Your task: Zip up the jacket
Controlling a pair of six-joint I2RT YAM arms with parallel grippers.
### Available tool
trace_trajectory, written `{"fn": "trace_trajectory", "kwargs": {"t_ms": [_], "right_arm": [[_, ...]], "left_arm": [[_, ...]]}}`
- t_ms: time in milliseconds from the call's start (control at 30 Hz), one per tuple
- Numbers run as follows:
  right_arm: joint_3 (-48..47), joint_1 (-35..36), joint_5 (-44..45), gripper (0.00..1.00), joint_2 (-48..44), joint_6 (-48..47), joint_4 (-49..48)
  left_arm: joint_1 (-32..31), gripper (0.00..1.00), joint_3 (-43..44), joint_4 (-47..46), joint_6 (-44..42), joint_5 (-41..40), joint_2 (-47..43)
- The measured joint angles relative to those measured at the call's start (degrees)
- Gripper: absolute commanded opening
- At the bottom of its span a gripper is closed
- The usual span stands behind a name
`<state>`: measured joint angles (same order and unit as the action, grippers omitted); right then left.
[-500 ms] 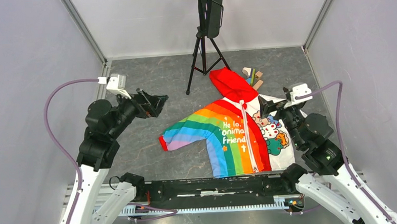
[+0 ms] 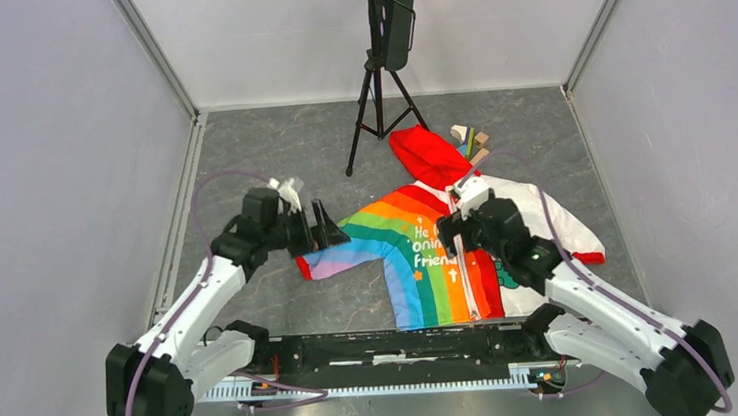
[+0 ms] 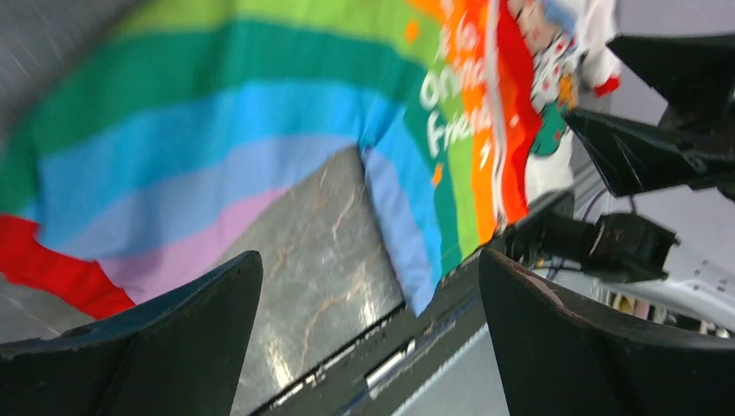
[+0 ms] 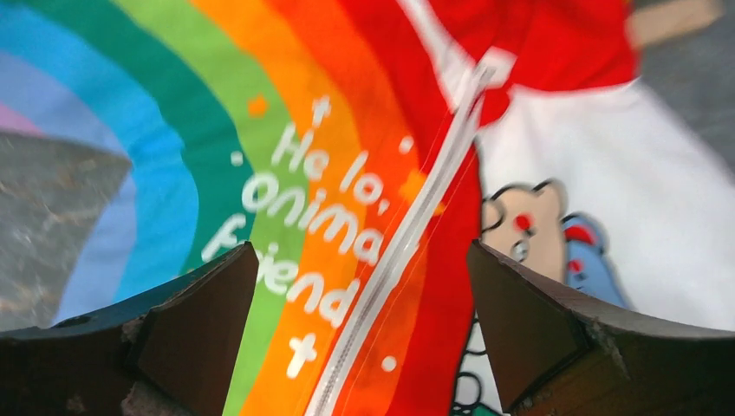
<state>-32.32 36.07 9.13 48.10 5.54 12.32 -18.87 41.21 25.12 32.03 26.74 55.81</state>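
Observation:
The jacket [image 2: 424,248] lies flat on the grey floor, red hood [image 2: 427,155] at the far end, rainbow half on the left, white cartoon half [image 2: 537,209] on the right. My left gripper [image 2: 328,227] is open and empty just above the rainbow sleeve [image 3: 199,147] near its red cuff. My right gripper [image 2: 450,234] is open and empty over the chest. In the right wrist view the white zipper [image 4: 407,243] runs down between the open fingers [image 4: 204,316] of my right gripper [image 4: 364,334]. The left wrist view shows my left gripper [image 3: 368,338] open over bare floor beside the jacket's hem.
A black tripod [image 2: 375,93] stands behind the jacket. Some small coloured blocks [image 2: 469,141] lie right of the hood. A black rail [image 2: 401,344] runs along the near edge. Grey walls close in the left, right and back sides.
Both arms have dropped and swung inward to the jacket. The left gripper has come down to the rainbow sleeve; the right gripper has moved left over the zipper, uncovering the white sleeve.

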Motion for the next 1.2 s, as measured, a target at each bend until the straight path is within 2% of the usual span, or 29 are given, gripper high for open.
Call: {"fn": "trace_trajectory", "kwargs": {"t_ms": [167, 333, 433, 500, 633, 767, 900, 1033, 1133, 1200], "right_arm": [[7.1, -3.1, -9.6, 0.99, 7.2, 3.7, -4.1], [10.5, -15.7, -18.5, 0.88, 9.4, 7.3, -8.2], [10.9, -21.1, -20.9, 0.86, 9.5, 8.8, -8.6], [10.9, -21.8, -21.2, 0.84, 9.4, 9.3, -8.5], [12.7, -21.9, -21.5, 0.79, 7.1, 9.9, -8.2], [14.6, -21.9, -21.7, 0.74, 4.5, 10.0, -6.3], [15.5, -21.9, -22.0, 0.7, 4.5, 9.8, -4.4], [16.2, -22.0, -24.5, 0.66, 5.7, 9.2, -5.3], [16.2, -22.0, -27.4, 0.64, 7.6, 8.2, -7.3], [16.2, -21.7, -29.3, 0.64, 8.9, 7.8, -8.8]], "left_arm": [[-6.6, 0.95, -7.6, -3.3, 5.3, 0.2, 2.8], [-16.0, 0.9, -9.5, -11.1, 10.6, -2.9, 6.9], [-21.4, 0.81, -9.7, -16.0, 13.3, -4.8, 11.6], [-24.6, 0.75, -9.6, -18.8, 14.7, -6.0, 15.4], [-30.8, 0.71, -7.4, -21.6, 16.9, -9.1, 24.0], [-34.4, 0.66, -5.1, -23.4, 18.1, -12.2, 28.5], [-36.0, 0.46, -4.0, -25.2, 18.9, -13.8, 31.0], [-36.0, 0.2, -4.0, -25.1, 19.3, -16.0, 31.6], [-35.3, 0.09, -3.9, -23.3, 18.8, -18.2, 31.6], [-34.0, 0.07, -3.8, -21.2, 18.3, -19.4, 31.1]]}}
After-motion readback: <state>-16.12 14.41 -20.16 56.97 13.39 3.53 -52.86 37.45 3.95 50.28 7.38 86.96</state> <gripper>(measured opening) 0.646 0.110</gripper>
